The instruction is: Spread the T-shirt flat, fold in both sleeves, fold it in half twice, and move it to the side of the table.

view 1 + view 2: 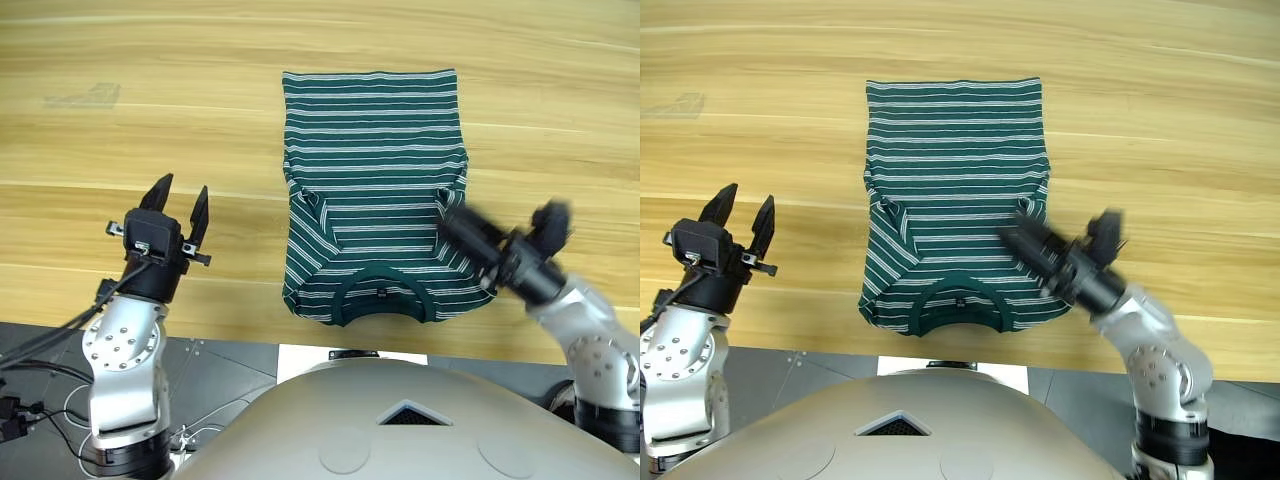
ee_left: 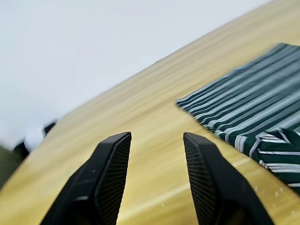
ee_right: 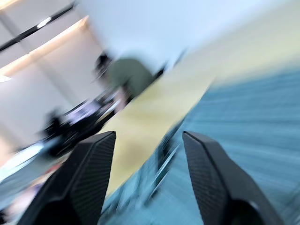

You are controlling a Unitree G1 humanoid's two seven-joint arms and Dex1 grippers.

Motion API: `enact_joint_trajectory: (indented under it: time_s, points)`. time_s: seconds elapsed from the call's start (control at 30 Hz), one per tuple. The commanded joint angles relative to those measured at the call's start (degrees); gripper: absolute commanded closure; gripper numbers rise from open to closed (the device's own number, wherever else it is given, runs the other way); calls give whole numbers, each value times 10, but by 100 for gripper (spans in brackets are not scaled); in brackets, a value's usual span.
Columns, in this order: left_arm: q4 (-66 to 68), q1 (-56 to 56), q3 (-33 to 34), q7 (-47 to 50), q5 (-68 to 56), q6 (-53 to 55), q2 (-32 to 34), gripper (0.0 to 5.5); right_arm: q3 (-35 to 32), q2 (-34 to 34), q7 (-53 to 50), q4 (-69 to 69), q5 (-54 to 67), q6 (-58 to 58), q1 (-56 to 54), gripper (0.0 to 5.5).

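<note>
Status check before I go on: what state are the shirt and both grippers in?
T-shirt: spread flat on the table, both sleeves folded in, not yet folded in half.
Left gripper: open, empty, beside the shirt and apart from it.
Right gripper: open, empty, over the shirt's right shoulder area; contact unclear.

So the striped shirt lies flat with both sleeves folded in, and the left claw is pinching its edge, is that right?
Not quite. The T-shirt does lie flat with both sleeves folded in, but the left gripper is not pinching it: its fingers are open, over the bare table, apart from the shirt's edge. The left eye view shows this.
</note>
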Motion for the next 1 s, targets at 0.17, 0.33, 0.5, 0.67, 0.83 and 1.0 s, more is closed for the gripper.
enact_joint_trajectory:
  time_s: [0.17, 0.33, 0.5, 0.67, 0.83, 1.0]
  points:
    - [193, -90, -38, -18, 306, -282, 254, 340, -33, -149, 120, 335, -384, -538, -185, 290]
    - [208, -90, -112, -22, 390, -390, 289, 340, 64, -266, 174, 547, -560, -847, -228, 290]
    - [239, -47, -120, -12, 425, -452, 319, 340, 151, -331, 199, 637, -612, -992, -216, 290]
    - [245, -32, -140, 4, 448, -488, 322, 340, 220, -345, 160, 740, -659, -1090, -243, 290]
    - [247, -38, -169, 16, 462, -494, 306, 340, 279, -341, 115, 776, -690, -1129, -259, 290]
    - [259, -101, -233, 12, 468, -495, 275, 340, 327, -319, 65, 779, -700, -1136, -277, 290]
